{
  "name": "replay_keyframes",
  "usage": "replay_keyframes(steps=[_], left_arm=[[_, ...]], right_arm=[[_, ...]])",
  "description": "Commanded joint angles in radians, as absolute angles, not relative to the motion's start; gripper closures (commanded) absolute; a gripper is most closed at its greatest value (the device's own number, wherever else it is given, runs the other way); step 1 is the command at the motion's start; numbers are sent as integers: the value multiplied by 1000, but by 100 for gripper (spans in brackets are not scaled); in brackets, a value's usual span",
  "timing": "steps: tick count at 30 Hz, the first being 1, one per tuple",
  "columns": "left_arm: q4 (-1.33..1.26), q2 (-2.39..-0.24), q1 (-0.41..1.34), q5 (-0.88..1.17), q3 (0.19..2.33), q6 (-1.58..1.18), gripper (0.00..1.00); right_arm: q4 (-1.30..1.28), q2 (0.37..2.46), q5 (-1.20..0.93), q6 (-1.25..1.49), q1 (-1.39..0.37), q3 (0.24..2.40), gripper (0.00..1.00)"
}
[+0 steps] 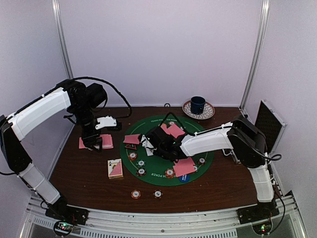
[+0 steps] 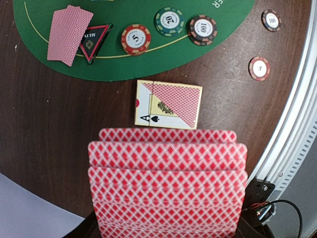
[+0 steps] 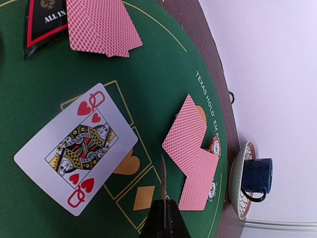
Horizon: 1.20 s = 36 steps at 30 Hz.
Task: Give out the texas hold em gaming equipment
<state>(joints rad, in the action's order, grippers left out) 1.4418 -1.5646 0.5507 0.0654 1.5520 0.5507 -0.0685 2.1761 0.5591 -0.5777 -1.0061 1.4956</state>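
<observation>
LIGHT was bright, even, diffuse from overhead | SHADOWS lay soft and faint on the dark brown wooden worktop (image 1: 89,183) | GLARE: pale sheen on that worktop in left wrist view; plain pale wall (image 3: 277,59) washed out | FOCUS: overhead view looked coarse; fanned stack of pink-backed playing cards (image 2: 168,188) softened nearest the lens | DISTORTION: silver metal rail (image 2: 297,114) bowed at frame edge

Left gripper (image 1: 94,143) hidden in wrist view behind card stack (image 2: 167,183), stack cut by lower edge, triangle marker (image 3: 42,22) cut at top, thin card (image 3: 162,186) edge-on, face unseen, blue disc (image 1: 184,177) half under pink card (image 1: 184,166)
</observation>
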Motion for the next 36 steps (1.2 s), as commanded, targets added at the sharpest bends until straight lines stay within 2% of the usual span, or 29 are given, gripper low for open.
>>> replay_keyframes(steps=[1, 6, 7, 10, 12, 18, 21, 30, 36], left_arm=[[1449, -1541, 543, 68, 1575, 546, 100], [1451, -1540, 543, 64, 1577, 546, 100], [1451, -1541, 543, 64, 1577, 546, 100], [1451, -1543, 543, 66, 1578, 546, 100], [1450, -1546, 543, 66, 1579, 546, 100], [1452, -1551, 543, 68, 1583, 546, 100], [1453, -1550, 543, 68, 1585, 546, 100], [1457, -1543, 543, 69, 1582, 546, 100], [1458, -1543, 543, 67, 1578, 548, 100]], right_arm=[[-29, 2221, 577, -606, -1000, 1514, 100], [-21, 2232, 565, -595, -999, 1505, 100], [-22, 2235, 566, -592, -999, 1507, 96], [-41, 2226, 548, -573, -1000, 1504, 76], [-57, 2212, 529, -552, -1000, 1500, 67], [-53, 2190, 540, -540, -1007, 1478, 15], [-48, 2174, 547, -528, -1008, 1469, 1], [-102, 2117, 525, -406, -1003, 1473, 1], [-194, 2040, 418, -234, -969, 1465, 0]])
